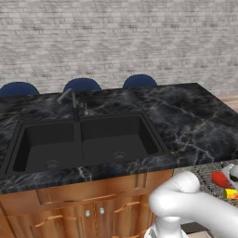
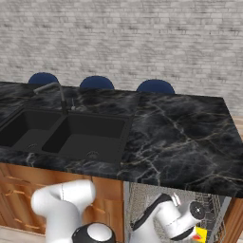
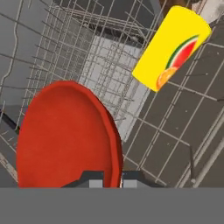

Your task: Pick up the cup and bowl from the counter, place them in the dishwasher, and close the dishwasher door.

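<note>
My gripper [image 3: 111,180] is shut on the rim of the red bowl [image 3: 65,135], which stands nearly on edge over the grey wire rack of the dishwasher [image 3: 100,74]. Past the bowl, the yellow cup [image 3: 170,48], printed with fruit slices, lies tilted in the same rack. From the left base camera the bowl [image 1: 218,179] and cup [image 1: 230,193] show low at the right, under the edge of the black marble counter [image 1: 186,116]. A corner of the cup [image 2: 201,234] peeks out beside the hand in the right base view. The dishwasher door is out of view.
A black double sink [image 1: 83,142] with a faucet [image 1: 69,100] sits in the counter's left half. Brown cabinet doors [image 1: 93,209] run below it. Blue stools [image 1: 139,81] stand behind the counter, in front of a brick wall. My white arm [image 1: 190,204] crosses the cabinet front.
</note>
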Tool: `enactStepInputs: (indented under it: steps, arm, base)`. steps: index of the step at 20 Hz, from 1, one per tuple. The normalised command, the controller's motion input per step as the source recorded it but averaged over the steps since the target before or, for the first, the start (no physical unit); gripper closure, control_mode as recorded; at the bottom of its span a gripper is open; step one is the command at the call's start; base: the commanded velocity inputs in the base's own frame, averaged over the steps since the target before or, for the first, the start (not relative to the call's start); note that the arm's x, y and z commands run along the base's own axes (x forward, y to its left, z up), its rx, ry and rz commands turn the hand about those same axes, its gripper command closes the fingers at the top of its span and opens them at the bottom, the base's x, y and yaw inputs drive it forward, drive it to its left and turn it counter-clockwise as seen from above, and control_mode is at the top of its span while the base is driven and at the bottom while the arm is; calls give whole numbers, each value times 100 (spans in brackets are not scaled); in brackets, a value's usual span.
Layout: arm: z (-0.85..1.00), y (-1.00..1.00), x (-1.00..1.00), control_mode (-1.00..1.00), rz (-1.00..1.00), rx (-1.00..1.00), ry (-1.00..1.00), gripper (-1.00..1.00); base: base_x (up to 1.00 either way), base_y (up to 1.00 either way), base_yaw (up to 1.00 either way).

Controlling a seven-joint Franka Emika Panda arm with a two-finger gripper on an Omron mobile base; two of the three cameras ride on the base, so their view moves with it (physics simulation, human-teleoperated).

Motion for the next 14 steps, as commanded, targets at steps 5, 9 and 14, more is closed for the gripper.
enactStepInputs:
  steps: [5,9,14]
  arm:
    - [-40,0,26,-100,0,1,1,100]
    - [-49,0,6,-100,0,7,0,100]
    - [-56,0,8,-100,0,8,0,100]
  base:
    - [0,0,0]
    - [0,0,0]
    - [0,0,0]
